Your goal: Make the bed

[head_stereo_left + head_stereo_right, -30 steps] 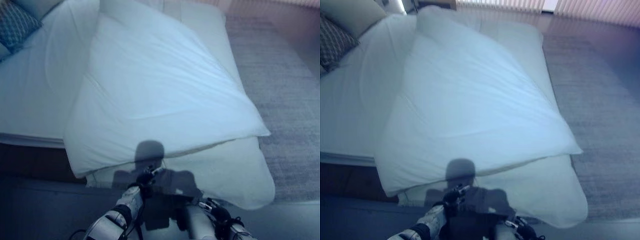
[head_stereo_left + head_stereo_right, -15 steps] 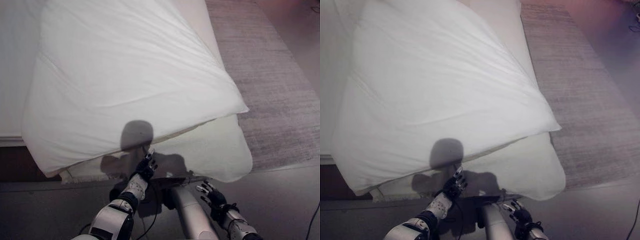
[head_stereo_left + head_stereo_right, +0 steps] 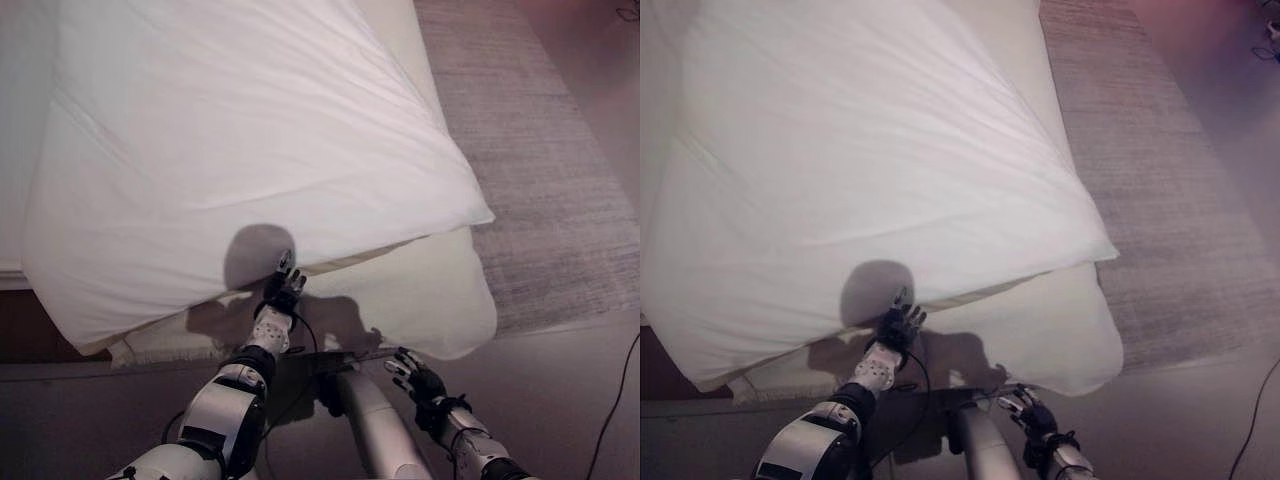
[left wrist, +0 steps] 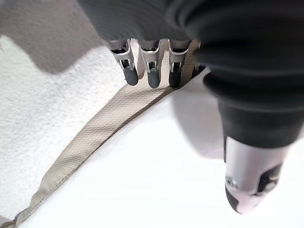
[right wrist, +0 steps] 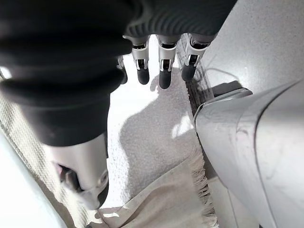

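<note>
So the bed (image 3: 400, 40) takes up most of the frame, with a grey rug (image 3: 530, 150) on the floor along its right side. A big white duvet (image 3: 250, 150) lies skewed across the bed, its near corner hanging off the long side over a cream blanket (image 3: 420, 300). That blanket has a beige woven border (image 4: 95, 133). The left hand (image 3: 280, 293) reaches up to the duvet's near edge at the side of the bed, fingers straight and spread, holding nothing. The right hand (image 3: 412, 378) hangs lower over the floor by the blanket's hanging corner, fingers loose and apart, also empty.
</note>
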Controlling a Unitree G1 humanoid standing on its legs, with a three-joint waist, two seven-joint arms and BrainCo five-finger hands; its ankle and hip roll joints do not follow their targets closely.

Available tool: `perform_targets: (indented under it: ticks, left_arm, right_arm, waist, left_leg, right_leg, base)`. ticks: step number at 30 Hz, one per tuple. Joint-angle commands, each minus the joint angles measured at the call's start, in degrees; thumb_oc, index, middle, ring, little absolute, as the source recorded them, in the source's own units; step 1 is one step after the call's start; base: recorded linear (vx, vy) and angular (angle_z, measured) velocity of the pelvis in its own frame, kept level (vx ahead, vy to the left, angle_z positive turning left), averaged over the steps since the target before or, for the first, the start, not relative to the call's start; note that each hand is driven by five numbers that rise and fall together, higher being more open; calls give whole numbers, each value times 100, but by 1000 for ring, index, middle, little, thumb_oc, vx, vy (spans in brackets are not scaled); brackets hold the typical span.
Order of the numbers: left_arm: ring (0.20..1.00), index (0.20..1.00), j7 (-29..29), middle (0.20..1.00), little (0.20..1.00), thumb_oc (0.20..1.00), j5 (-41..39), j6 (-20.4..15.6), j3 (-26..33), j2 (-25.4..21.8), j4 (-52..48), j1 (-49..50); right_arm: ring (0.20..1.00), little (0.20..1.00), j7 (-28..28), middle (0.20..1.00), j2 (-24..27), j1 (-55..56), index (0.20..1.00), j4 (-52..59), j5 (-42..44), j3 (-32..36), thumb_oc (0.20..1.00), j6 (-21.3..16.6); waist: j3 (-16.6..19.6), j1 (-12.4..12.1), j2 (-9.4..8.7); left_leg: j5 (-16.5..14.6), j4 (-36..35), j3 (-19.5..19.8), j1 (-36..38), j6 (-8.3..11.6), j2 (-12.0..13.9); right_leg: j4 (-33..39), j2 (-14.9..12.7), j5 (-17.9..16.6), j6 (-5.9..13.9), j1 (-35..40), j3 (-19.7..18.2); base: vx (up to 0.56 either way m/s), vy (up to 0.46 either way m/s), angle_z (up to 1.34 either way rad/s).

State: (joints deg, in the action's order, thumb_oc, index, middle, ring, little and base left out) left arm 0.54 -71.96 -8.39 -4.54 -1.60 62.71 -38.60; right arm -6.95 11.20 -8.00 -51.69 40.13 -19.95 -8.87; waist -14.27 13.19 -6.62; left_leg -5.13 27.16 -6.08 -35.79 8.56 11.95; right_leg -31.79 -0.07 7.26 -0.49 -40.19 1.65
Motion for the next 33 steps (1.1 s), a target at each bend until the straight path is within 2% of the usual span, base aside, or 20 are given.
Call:
perform_targets:
  ticks: [1,5,6,7,23,33]
  left_arm:
    - [1000,1000,-175,1000,1000,1000,-43,-351,26,3,-408,-478]
    - [1000,1000,-264,1000,1000,1000,-191,-418,103,-18,-524,-486]
    - [435,435,-302,435,435,435,-230,-433,104,-7,-600,-465]
    - [200,200,-306,200,200,200,-230,-446,107,-8,-604,-451]
    - [200,200,-385,200,200,200,-458,-686,29,101,-1086,-286]
    - [200,200,-399,200,200,200,-625,-962,-34,98,-1882,-172]
  right_arm:
    - [1000,1000,42,1000,160,178,1000,250,130,-23,1000,-288]
    - [1000,1000,64,1000,120,222,1000,204,124,21,1000,-321]
    - [1000,1000,84,1000,110,223,1000,195,111,29,1000,-335]
    - [1000,1000,93,1000,95,223,1000,177,114,38,1000,-345]
    - [1000,1000,137,1000,-98,25,1000,376,406,-73,1000,-463]
    - [1000,1000,-184,1000,-184,-243,1000,1067,1215,-197,1000,-531]
  waist:
    - [232,99,196]
    - [254,69,229]
    - [248,50,231]
    - [245,37,234]
    - [131,-122,278]
    - [-51,-274,342]
  left_leg:
    - [-21,165,-112,-453,-318,-220]
    - [-29,170,-123,-472,-323,-226]
    - [-33,185,-133,-476,-323,-227]
    - [-32,182,-136,-478,-323,-229]
    - [4,203,-103,-534,-351,-272]
    - [55,138,-58,-509,-398,-394]
  right_leg:
    - [609,-102,-377,522,-107,4]
    - [603,-119,-384,534,-131,-8]
    - [593,-117,-387,538,-144,-8]
    - [598,-120,-390,538,-148,-14]
    - [619,-139,-406,536,-149,-10]
    - [612,-189,-438,555,-108,-13]
  base:
    - [0,0,0]
    - [0,0,0]
    - [0,0,0]
    - [0,0,0]
    - [0,0,0]
    - [-3,5,2]
